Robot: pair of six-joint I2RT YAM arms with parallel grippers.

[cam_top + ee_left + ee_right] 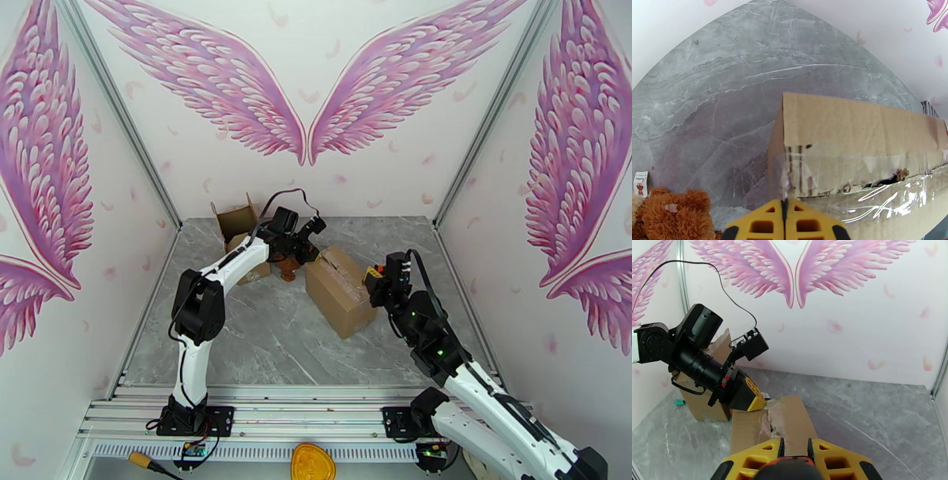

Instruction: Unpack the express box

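Kid: Tape is all over that express box (341,290). Why is the left hand (785,202) poking it?
Pal: I think it wants to rip the tape. Its two yellow fingers are pressed tight together and hold nothing. The tip touches the taped edge at one short end of the box.
Kid: And the right hand (794,440)?
Pal: It squeezes a small orange thing (790,469). I can't tell what that is. Maybe a cutter. The hand hangs just over the box's side. My guess is it waits for its turn, or keeps the box from sliding.
Kid: Which way does the box lie?
Pal: Flat on the counter (261,347), taped side up. Its long way starts right at the left hand's tip. Then it runs off past the right hand, toward where the arms are bolted down.
Kid: What's the brown fuzzy thing?
Pal: A teddy bear (671,213), just beside the left hand, down low. An open box (235,221) stands near that hand too
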